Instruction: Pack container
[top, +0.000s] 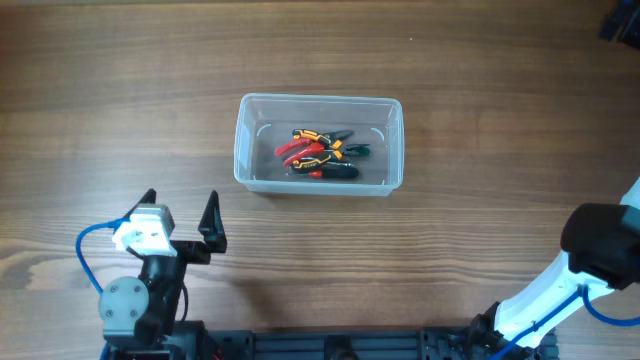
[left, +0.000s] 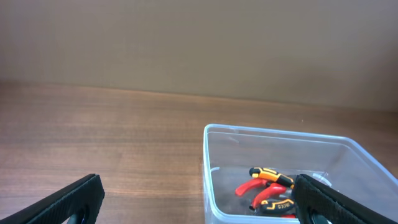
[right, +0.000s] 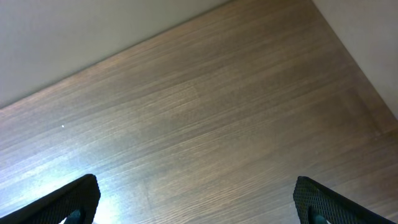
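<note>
The container (top: 320, 98) sits mid-table, well apart from both arms, mouth up, its long axis running left to right in the overhead view. Pliers (top: 318, 153) with red and yellow-black handles lie in a heap on its floor, roughly along that axis. They look like two or three pairs, but the tangle is too small to count.

The left claw (top: 181, 198) hovers near the front edge of the table (top: 100, 100), jaws spread wide and holding nothing. The right claw (right: 199, 196) is likewise wide open and empty, over bare wood at the far right.

No loose tool shows on the table, so the packing looks finished or nearly so. No lid is in view. Any further move would call for finding another item, then a long reach in to the middle.
</note>
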